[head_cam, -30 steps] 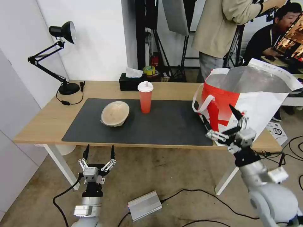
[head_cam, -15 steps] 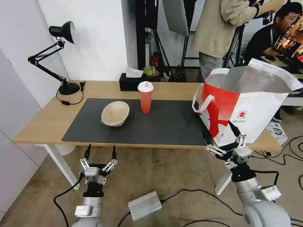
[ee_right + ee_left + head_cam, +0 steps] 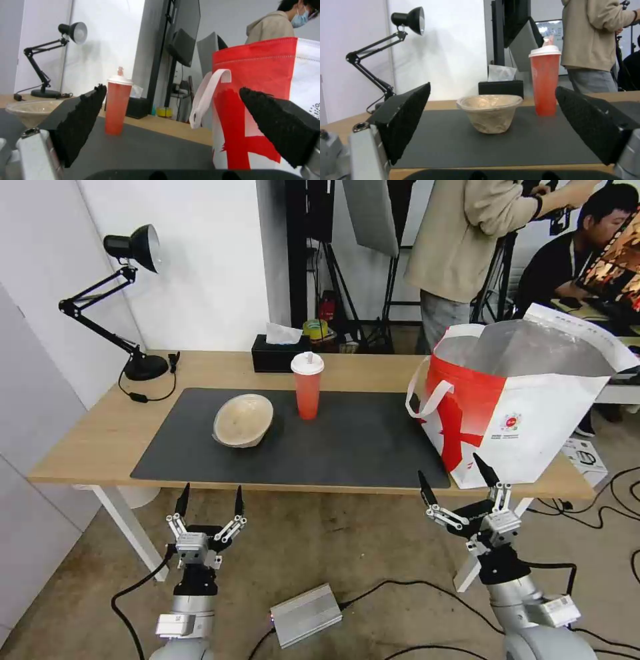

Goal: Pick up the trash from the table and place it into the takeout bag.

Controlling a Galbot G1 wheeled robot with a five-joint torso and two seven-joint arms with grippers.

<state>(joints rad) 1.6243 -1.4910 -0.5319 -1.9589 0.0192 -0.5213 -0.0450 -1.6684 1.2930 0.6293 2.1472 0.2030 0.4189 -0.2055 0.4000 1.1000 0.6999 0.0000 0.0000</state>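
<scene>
1. The long light-wood bench (image 3: 100, 437) on white legs carries a large dark grey mat (image 3: 347, 447), and the robot faces its near edge.
2. A beige shallow disposable bowl (image 3: 243, 420) sits on the left half of the mat, tilted in the head view; in the left wrist view the bowl (image 3: 489, 113) stands between the gripper's two black pads.
3. A translucent red cup with a white lid (image 3: 307, 385) stands upright on the mat, just right of the bowl and nearer the far edge, apart from it.
4. Behind the cup, a black tissue box (image 3: 275, 353) rests on the bare wood at the back of the bench.
5. The large white takeout bag with a red panel (image 3: 520, 407) stands at the right end of the bench, its mouth open to show silver foil lining, a white strap handle hanging on its left side.
6. A black desk lamp (image 3: 130, 300) stands at the far left corner.
7. The left gripper (image 3: 209, 503) hovers above table height in front of the bench's front edge, fingers spread wide and empty, pointing up towards the bowl.
8. The right gripper (image 3: 459, 485) hovers above table height at the front edge near the bag's lower corner, fingers spread apart, holding nothing.
</scene>
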